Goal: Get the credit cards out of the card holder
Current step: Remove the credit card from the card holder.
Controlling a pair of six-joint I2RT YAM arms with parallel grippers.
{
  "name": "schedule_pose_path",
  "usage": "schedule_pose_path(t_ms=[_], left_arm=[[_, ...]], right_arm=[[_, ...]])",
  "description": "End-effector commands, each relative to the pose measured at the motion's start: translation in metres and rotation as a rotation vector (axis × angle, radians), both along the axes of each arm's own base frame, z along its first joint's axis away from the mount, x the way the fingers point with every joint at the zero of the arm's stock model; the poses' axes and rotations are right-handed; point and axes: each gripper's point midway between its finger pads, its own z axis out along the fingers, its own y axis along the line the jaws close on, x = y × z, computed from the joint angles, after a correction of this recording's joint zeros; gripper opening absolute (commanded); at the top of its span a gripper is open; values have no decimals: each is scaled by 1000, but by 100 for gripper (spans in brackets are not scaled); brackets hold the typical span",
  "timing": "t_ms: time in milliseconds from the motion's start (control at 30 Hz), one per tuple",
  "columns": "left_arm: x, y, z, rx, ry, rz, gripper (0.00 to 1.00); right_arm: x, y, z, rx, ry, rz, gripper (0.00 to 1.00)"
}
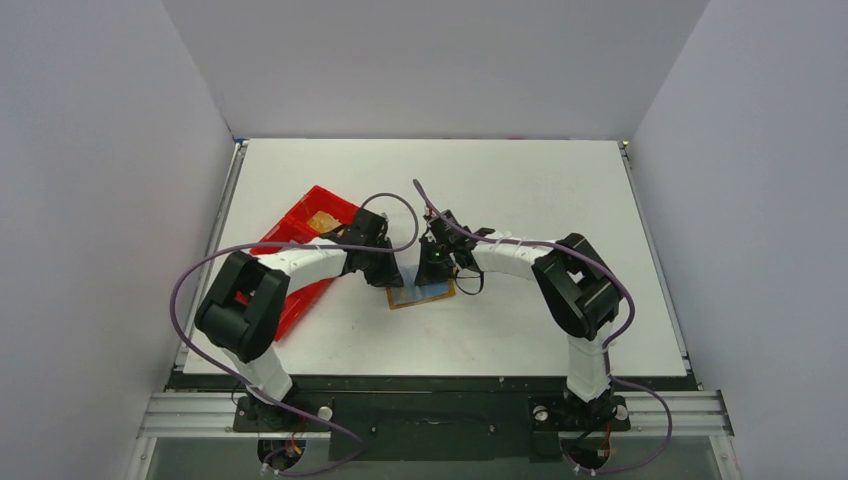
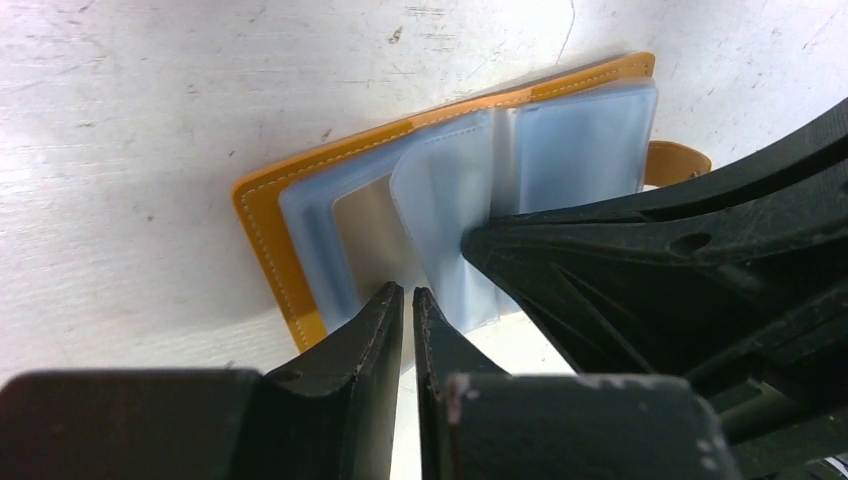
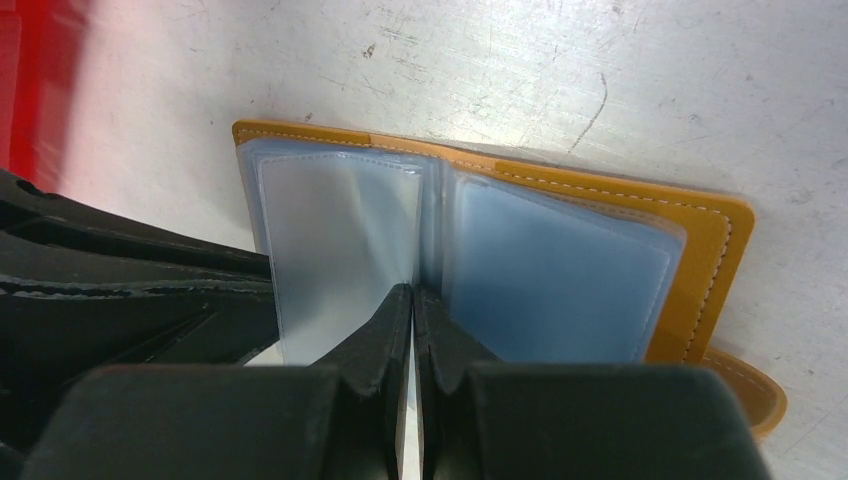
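Observation:
The tan card holder (image 1: 422, 296) lies open on the white table between both arms. Its clear sleeves look pale blue-grey, with no credit cards to be seen in them. My right gripper (image 3: 412, 292) is shut at the holder's (image 3: 700, 240) middle fold, pinching a sleeve leaf (image 2: 440, 200) that stands lifted and curved. My left gripper (image 2: 408, 292) sits at the near edge of the holder's (image 2: 262, 215) left page, jaws almost together with a thin slit. I see nothing in that slit.
A long red tray (image 1: 300, 240) stands at the left, partly under the left arm, with something tan inside (image 1: 322, 220). Its red wall shows at the edge of the right wrist view (image 3: 30, 90). A strap tab (image 3: 760, 395) sticks out from the holder.

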Motion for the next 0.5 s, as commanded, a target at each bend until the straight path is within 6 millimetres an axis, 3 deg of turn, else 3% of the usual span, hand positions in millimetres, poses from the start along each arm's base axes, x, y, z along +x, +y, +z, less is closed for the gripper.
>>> schedule_pose_path(t_ms=[0,233,467], left_arm=[[16,-19,10,-49,-51,-15,7],[16,-21,5,-55,-43,-11,5],[19,-22,11,-56,-53,-15,4]], right_arm=[[-24,-32,-50,-168,80,-8,0],[-15,-25,-30,-138,50,-12,0],[-3,-24,3,-121,-7,-25,21]])
